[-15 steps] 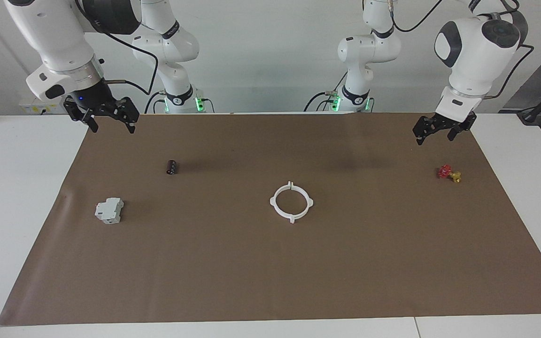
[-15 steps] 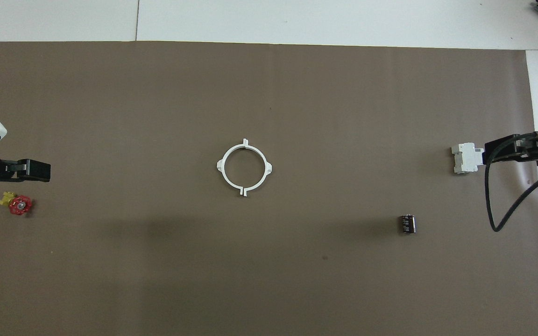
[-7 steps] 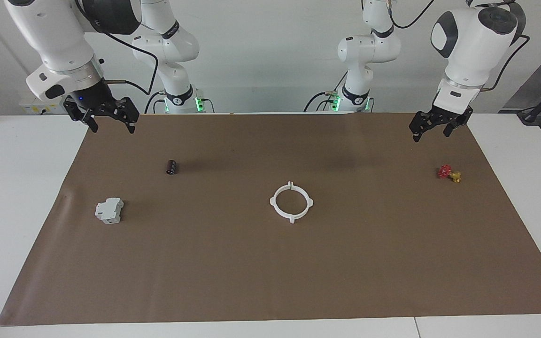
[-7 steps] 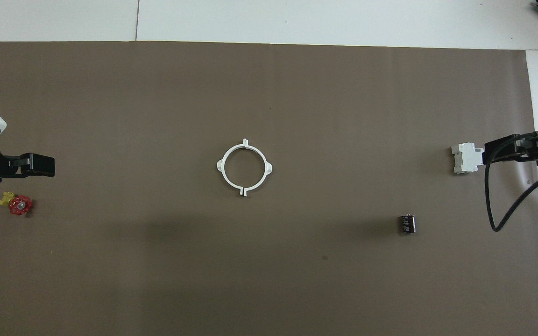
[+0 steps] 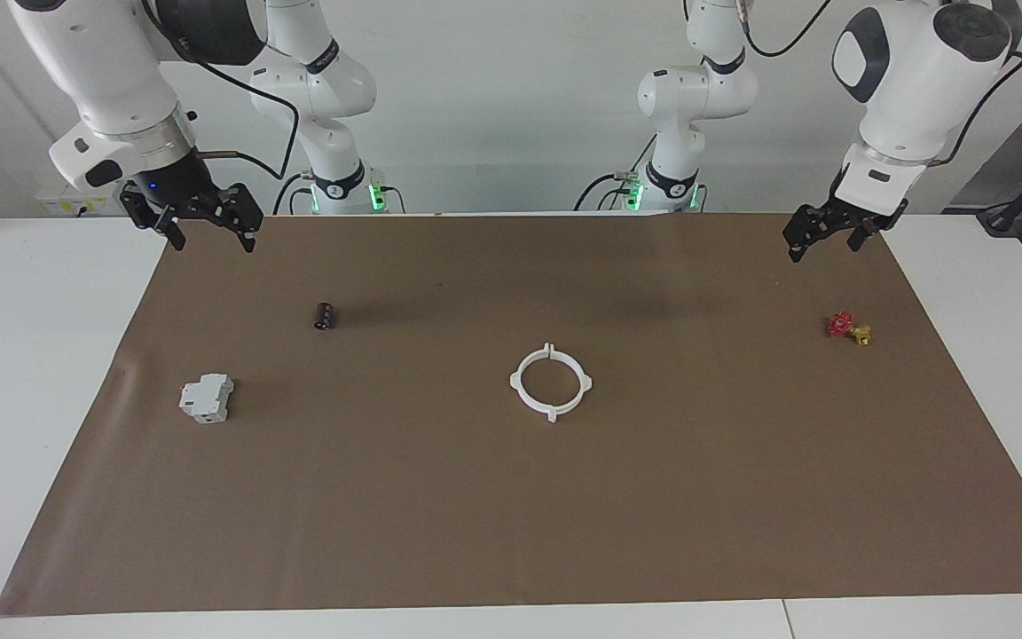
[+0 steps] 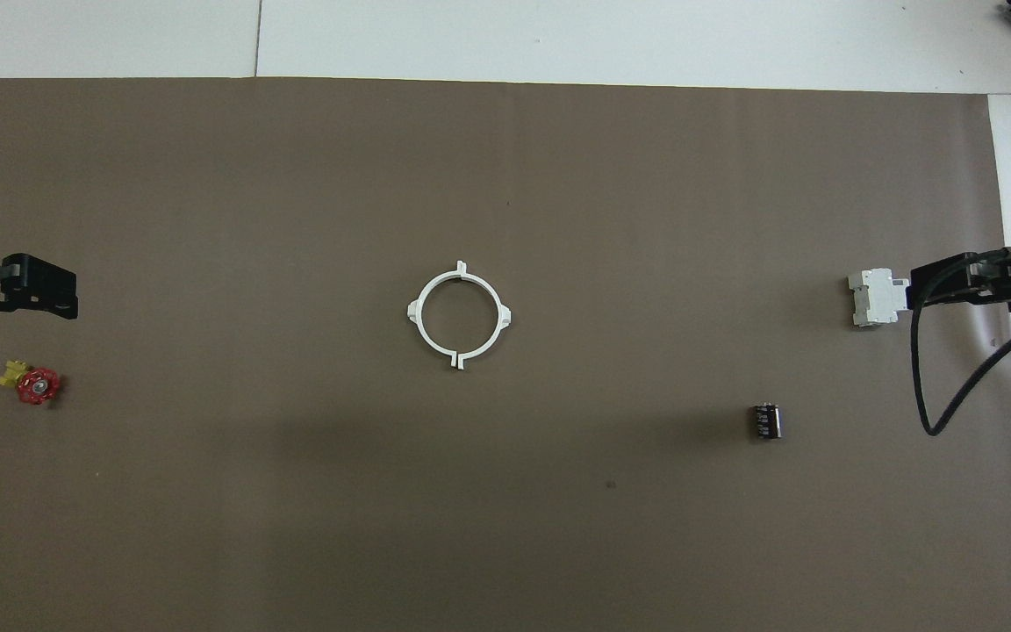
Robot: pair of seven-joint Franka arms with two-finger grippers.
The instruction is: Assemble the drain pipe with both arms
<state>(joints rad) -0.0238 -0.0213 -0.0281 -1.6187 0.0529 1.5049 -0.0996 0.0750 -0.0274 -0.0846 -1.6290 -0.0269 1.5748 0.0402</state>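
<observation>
The drain pipe (image 5: pixel 551 382), two thin white plastic half-rings joined into one tabbed ring, lies flat mid-mat on the matte brown paper mat (image 5: pixel 653 497). The left gripper (image 5: pixel 826 238) hangs empty over the mat's corner near the red-and-yellow valve piece (image 5: pixel 848 328); the right gripper (image 5: pixel 205 229) hangs spread and empty over the opposite corner.

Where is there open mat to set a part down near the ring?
Bare mat surrounds the drain pipe, widest farther from the robots. The grey block and black cylinder sit toward the right arm's end, the red valve toward the left's.
</observation>
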